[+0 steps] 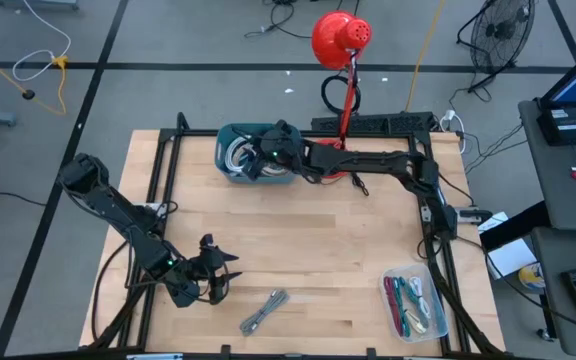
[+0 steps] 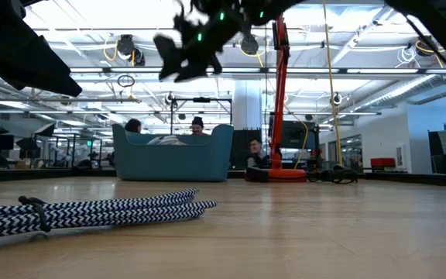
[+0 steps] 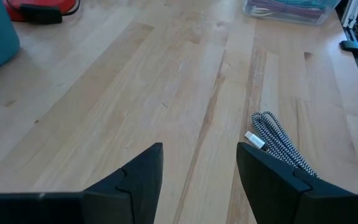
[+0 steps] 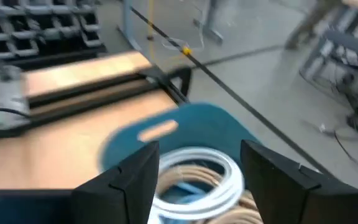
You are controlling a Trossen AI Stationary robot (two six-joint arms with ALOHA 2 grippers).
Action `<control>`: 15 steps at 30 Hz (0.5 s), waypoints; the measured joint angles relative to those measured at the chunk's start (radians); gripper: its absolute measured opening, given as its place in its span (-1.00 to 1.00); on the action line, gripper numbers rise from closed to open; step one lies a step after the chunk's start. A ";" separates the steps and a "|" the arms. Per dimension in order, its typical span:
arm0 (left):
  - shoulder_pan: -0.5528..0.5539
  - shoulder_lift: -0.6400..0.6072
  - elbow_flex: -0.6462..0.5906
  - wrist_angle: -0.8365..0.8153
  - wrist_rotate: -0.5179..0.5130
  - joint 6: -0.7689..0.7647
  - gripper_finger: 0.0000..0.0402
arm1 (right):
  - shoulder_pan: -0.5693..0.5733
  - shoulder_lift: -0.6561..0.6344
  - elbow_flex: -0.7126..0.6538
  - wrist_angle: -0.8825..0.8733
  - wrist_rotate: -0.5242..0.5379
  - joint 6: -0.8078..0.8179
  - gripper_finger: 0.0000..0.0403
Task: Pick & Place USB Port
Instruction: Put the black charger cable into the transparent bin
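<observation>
A bundled black-and-white braided USB cable [image 1: 264, 312] lies flat on the wood near the table's near edge; it also shows in the low view [image 2: 91, 213] and the left wrist view [image 3: 278, 144], its white plug end toward the fingers. My left gripper [image 1: 218, 270] hangs open above the table, left of the cable, touching nothing [image 3: 197, 174]. My right gripper [image 1: 258, 160] is open over the teal bin [image 1: 253, 155] at the far edge, above coiled white and tan cables [image 4: 194, 174].
A clear plastic box of coloured cables [image 1: 413, 303] sits at the near right corner. A red lamp [image 1: 341, 45] stands on its base beside the bin. Black frame rails [image 1: 163, 170] border the table. Bare wood [image 1: 318, 240] spans the middle.
</observation>
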 joint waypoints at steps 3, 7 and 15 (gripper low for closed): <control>0.000 0.000 0.000 0.000 0.000 0.000 0.03 | 0.060 -0.035 0.000 0.001 -0.033 -0.027 0.07; 0.000 0.000 0.000 0.000 0.004 -0.008 0.03 | 0.159 -0.082 0.000 -0.083 -0.221 -0.036 0.05; -0.004 0.000 0.000 0.019 0.090 -0.027 0.03 | 0.393 -0.109 -0.022 -0.427 -0.441 -0.089 0.04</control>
